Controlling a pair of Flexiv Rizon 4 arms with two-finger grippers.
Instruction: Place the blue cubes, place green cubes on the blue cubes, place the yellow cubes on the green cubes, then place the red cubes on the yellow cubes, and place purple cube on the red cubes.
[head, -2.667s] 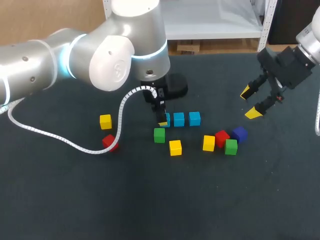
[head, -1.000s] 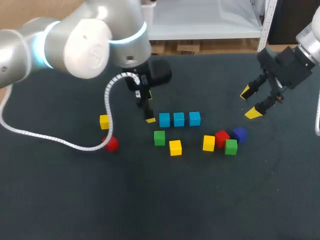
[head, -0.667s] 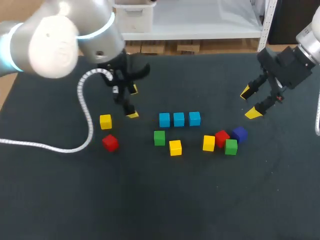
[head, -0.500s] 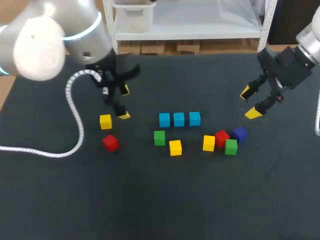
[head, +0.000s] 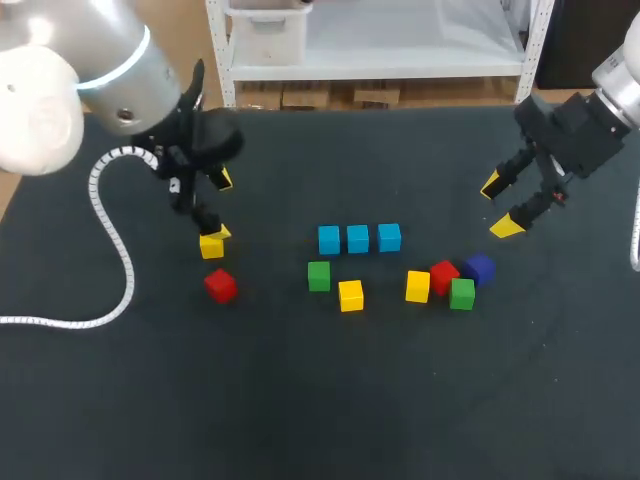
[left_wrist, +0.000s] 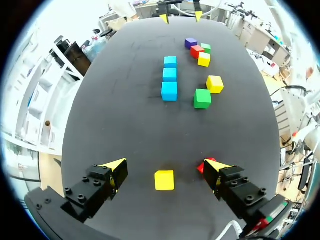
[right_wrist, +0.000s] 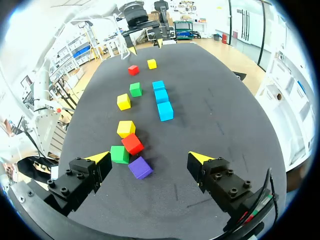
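Three blue cubes lie in a row at mid-table. In front of them are a green cube and a yellow cube. To the right, a yellow, a red, a green and a purple cube cluster together. At the left sit a yellow cube and a red cube. My left gripper hangs open over that yellow cube, which shows between its fingers without touching them. My right gripper is open and empty, raised behind the cluster.
The left arm's white cable loops over the table's left side. The dark mat spreads wide in front of the cubes. The red cube lies partly hidden behind one left finger.
My left arm has swung left, away from the blue row, and now hangs over the left yellow cube. The right arm and all cubes have stayed put.
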